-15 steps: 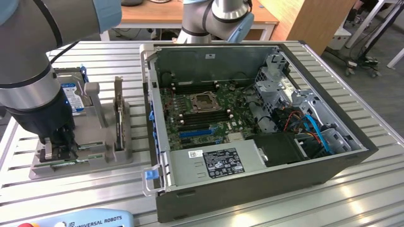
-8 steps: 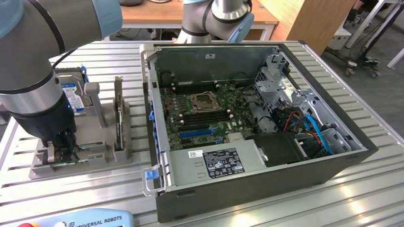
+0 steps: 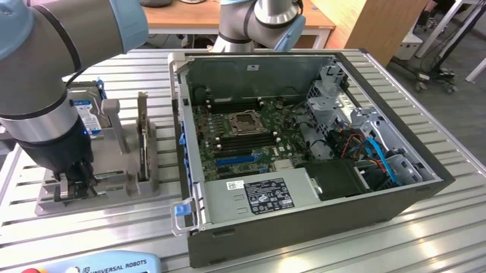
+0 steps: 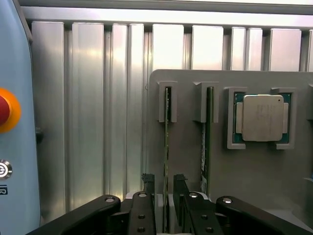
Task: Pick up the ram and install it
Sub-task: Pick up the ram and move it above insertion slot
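Note:
Two ram sticks stand on edge in slots of a grey holder (image 4: 186,161). The ram (image 4: 166,147) nearest the holder's edge runs between my gripper's (image 4: 165,185) black fingertips (image 4: 148,182), which stand open on either side of it with small gaps. The second ram (image 4: 206,142) stands just beside it. In the exterior view my gripper (image 3: 76,183) is down at the front of the grey holder (image 3: 144,185), left of the open computer case (image 3: 304,227). One ram (image 3: 142,133) rises upright from the holder, right of the arm.
A square silver processor (image 4: 262,117) lies in the holder beside the sticks. A blue-labelled hard drive (image 3: 86,111) stands behind the arm. The case's motherboard (image 3: 243,136) lies exposed, with a power supply (image 3: 262,196) and cables. A teach pendant (image 4: 12,122) lies on the slatted metal table (image 3: 425,227).

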Robot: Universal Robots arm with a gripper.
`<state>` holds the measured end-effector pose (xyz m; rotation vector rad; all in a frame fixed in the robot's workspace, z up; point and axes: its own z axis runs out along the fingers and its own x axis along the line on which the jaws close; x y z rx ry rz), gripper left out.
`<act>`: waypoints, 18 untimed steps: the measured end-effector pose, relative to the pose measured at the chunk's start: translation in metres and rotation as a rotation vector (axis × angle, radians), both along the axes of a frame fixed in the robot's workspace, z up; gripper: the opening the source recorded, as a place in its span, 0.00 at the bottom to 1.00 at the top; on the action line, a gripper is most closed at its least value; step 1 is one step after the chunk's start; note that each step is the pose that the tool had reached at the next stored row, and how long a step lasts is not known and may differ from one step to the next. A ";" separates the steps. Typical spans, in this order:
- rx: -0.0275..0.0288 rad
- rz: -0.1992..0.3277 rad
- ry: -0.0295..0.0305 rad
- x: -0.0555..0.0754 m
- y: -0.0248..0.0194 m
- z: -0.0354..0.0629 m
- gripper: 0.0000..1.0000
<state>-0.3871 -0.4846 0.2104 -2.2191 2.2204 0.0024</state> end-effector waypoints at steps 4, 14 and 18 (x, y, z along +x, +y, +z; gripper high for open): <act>0.0000 0.000 0.0001 0.000 0.0000 -0.0029 0.29; -0.0001 0.000 0.0002 0.000 0.0000 -0.0064 0.29; 0.0002 0.000 -0.0001 0.000 0.0000 -0.0086 0.29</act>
